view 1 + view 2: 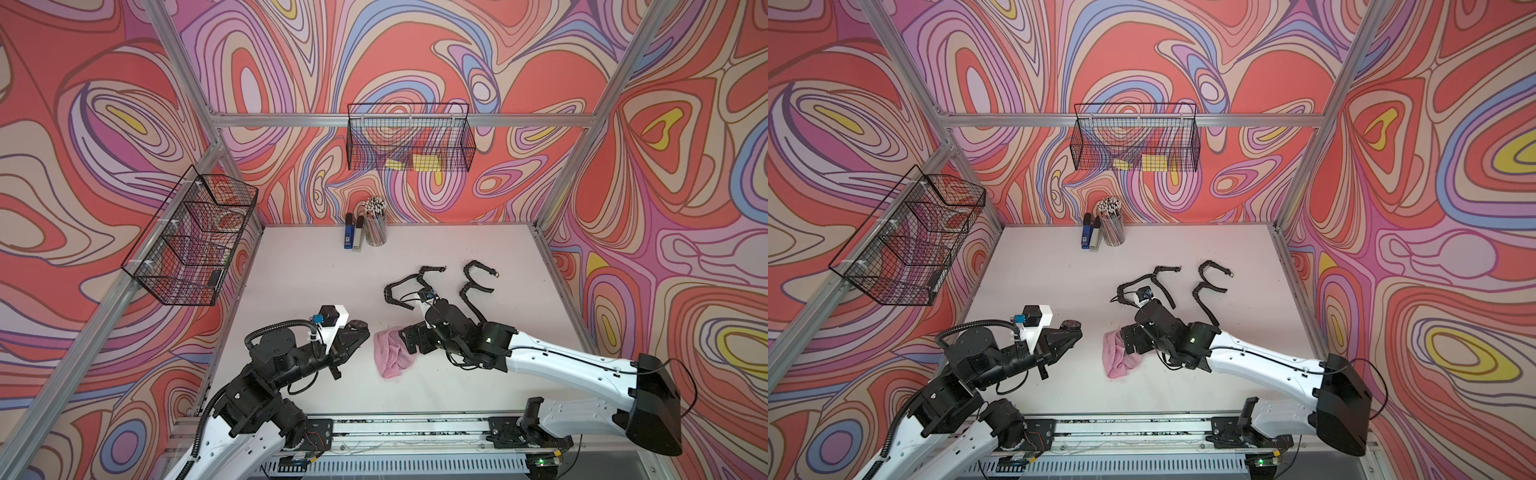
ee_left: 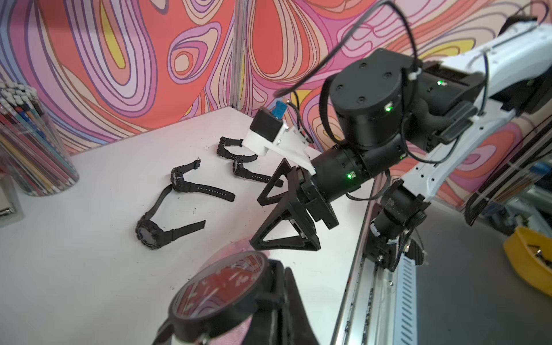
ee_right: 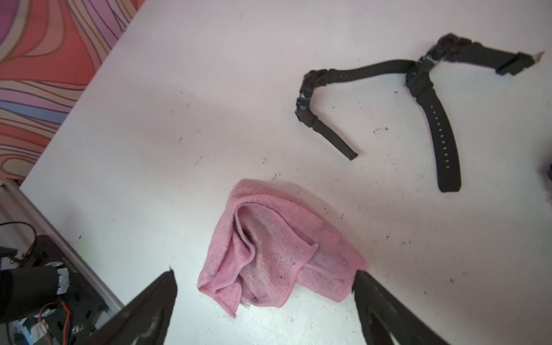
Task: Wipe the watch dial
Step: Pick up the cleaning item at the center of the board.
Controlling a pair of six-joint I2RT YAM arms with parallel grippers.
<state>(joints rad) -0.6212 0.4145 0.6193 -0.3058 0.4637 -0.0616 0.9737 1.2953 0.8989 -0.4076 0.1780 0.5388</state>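
Left gripper (image 1: 356, 332) clenched on watch (image 2: 221, 295), dial exposed, held above near-left part of table (image 1: 291, 266). Right gripper (image 3: 263, 277) spread wide, nothing grasped, over pink cloth (image 3: 274, 248) lying just right of watch. Cloth judged soft, light, limp: best pinched at raised fold. Dial glass judged smooth, easily scratched.

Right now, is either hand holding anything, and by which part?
Left hand is shut on the round black wristwatch, clamping its strap beside the dial. Right hand is open over the crumpled pink cloth, holding nothing.
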